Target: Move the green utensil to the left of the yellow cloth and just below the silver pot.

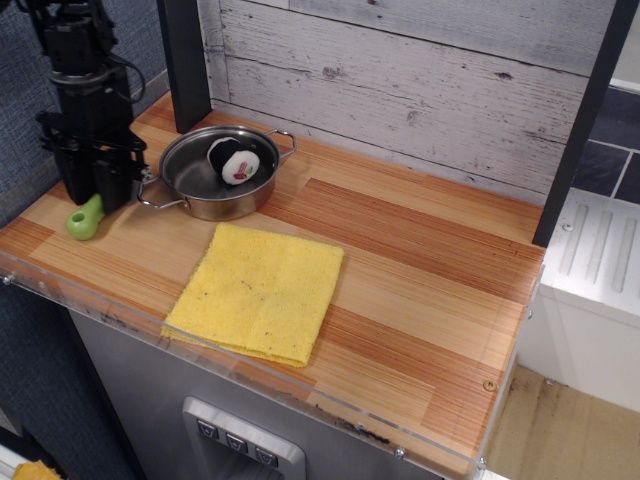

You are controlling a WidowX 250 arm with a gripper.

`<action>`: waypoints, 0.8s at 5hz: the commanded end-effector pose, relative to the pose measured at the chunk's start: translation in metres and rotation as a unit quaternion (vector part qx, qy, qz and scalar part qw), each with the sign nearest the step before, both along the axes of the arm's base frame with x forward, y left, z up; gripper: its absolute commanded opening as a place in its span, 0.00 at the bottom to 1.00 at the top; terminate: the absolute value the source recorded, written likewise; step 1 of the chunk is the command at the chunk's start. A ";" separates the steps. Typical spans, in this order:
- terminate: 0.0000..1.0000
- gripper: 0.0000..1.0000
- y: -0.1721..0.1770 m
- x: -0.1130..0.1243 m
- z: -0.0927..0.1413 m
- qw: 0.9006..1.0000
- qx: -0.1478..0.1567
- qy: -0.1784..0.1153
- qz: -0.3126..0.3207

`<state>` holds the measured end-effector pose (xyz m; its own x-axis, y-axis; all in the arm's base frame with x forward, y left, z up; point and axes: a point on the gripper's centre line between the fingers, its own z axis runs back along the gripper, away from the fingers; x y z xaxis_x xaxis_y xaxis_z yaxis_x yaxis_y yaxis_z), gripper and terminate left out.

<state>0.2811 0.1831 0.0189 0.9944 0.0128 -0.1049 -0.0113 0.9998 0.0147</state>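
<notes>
At the left edge of the frame, the utensil point(85, 217) lies on the counter point(420, 260), its green handle poking out down-left from under the tool point(98, 195). Its long axis runs diagonally, the blade hidden beneath the tool. Whether the tool grips it, I cannot tell. The pot point(208, 172) sits just right; the cloth point(258, 290) lower right.

**Non-task items in view**

A small black-and-white ball point(234, 162) (a red patch is seen on its face) is found to the tool's right. A wooden countertop point(420, 270) is spread below and right of the tool, backed by a whitewashed plank wall point(420, 80). A dark post point(186, 60) is set just right of the tool.
</notes>
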 end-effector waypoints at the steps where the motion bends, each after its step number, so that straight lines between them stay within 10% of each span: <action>1: 0.00 1.00 -0.074 0.012 0.079 0.995 0.013 -0.097 -0.024; 4: 0.00 1.00 -0.124 0.037 0.063 0.991 -0.044 -0.128 0.009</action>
